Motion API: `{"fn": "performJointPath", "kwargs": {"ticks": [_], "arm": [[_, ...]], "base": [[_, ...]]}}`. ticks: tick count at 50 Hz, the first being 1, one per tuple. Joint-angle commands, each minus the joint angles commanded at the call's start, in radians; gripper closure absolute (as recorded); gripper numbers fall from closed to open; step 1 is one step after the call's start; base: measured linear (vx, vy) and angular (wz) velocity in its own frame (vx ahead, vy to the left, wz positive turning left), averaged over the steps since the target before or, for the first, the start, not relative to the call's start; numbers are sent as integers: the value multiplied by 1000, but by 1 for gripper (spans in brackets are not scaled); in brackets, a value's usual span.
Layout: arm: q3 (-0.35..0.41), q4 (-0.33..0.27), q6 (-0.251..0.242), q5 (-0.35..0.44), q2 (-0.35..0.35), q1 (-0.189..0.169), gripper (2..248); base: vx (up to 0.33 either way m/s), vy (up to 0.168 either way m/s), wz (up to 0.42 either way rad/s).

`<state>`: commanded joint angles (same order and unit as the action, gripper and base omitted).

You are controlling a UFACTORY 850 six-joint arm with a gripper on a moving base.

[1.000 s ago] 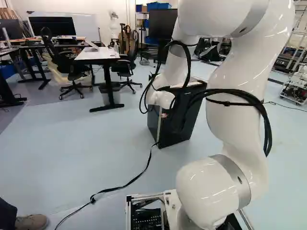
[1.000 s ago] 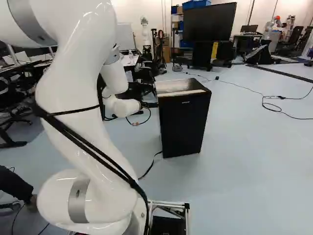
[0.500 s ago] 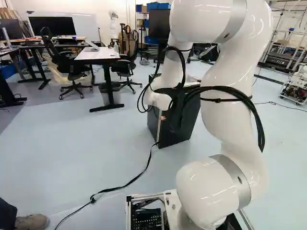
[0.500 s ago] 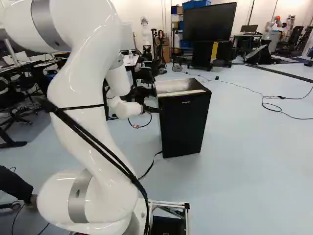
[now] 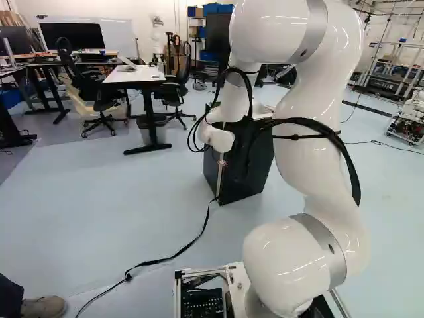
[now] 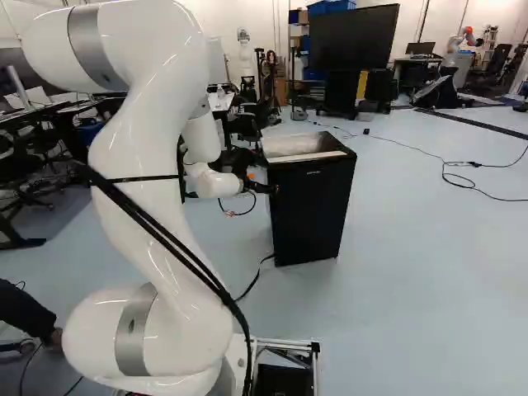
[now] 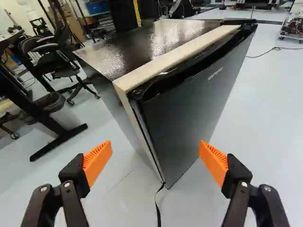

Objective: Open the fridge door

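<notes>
In the right base view my gripper (image 6: 262, 187) is beside the upper part of the black fridge (image 6: 309, 214), at its left edge; I cannot tell there whether they touch. The wrist view shows the gripper (image 7: 155, 145) open, its orange pads (image 7: 98, 161) wide apart with nothing gripped. Ahead, between and beyond them, stands the fridge's corner, with a cream strip (image 7: 177, 56) along the top behind the dark door (image 7: 187, 109). The door is closed against the body. In the left base view the arm hides part of the fridge (image 5: 255, 169).
A black cable (image 5: 169, 257) runs over the floor from the fridge's foot. A white-topped desk (image 5: 136, 75) and office chairs (image 5: 99, 96) stand to the fridge's left. Behind it is a large screen (image 6: 353, 37). A person's shoe (image 5: 43, 307) shows near the base's left.
The arm has swung and reached forward, bringing the gripper rightward in the right base view, close against the fridge's outline. Base and fridge have not moved.
</notes>
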<state>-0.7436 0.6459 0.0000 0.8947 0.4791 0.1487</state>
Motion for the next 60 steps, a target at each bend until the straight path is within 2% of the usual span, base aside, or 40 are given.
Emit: {"fn": "performJointPath", "kwargs": {"ticks": [23, 60], "arm": [[-56, 9, 0, 1, 40, 1, 3], [-129, 72, 0, 1, 92, -16, 3]], "base": [[0, 0, 0], [0, 0, 0]]}}
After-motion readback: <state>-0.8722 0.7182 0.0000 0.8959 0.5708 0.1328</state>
